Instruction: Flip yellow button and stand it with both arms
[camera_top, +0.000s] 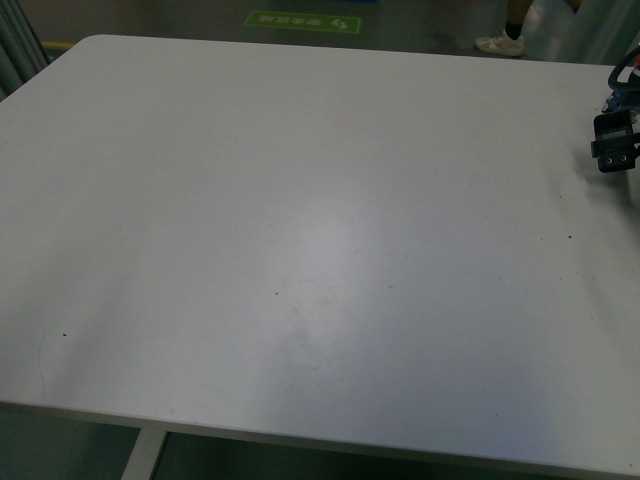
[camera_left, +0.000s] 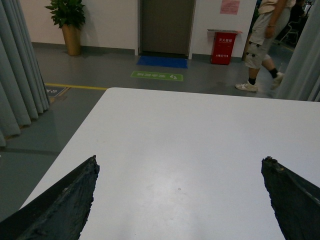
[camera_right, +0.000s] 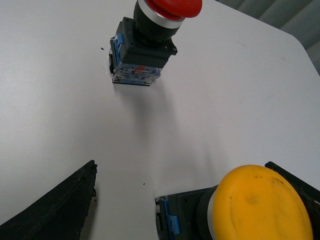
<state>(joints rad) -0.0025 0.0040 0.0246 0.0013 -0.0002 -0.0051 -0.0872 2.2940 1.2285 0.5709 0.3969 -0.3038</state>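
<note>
The yellow button (camera_right: 257, 202) lies on its side on the white table (camera_right: 210, 100). Its round yellow cap faces the right wrist camera and its black and blue contact block (camera_right: 172, 220) points sideways. My right gripper (camera_right: 181, 163) is open around it, with the cap close against one finger (camera_right: 300, 182) and the other finger (camera_right: 65, 200) well apart. My left gripper (camera_left: 180, 159) is open over bare table (camera_left: 190, 140), nothing between its fingers (camera_left: 70, 195). In the front view neither arm shows clearly.
A red-capped button (camera_right: 150, 35) lies a short way beyond the yellow one. In the front view a dark boxy part (camera_top: 614, 143) sits at the table's far right edge. A person (camera_left: 262, 40) walks past the table's far side. Grey curtains (camera_left: 20, 75) hang beside it.
</note>
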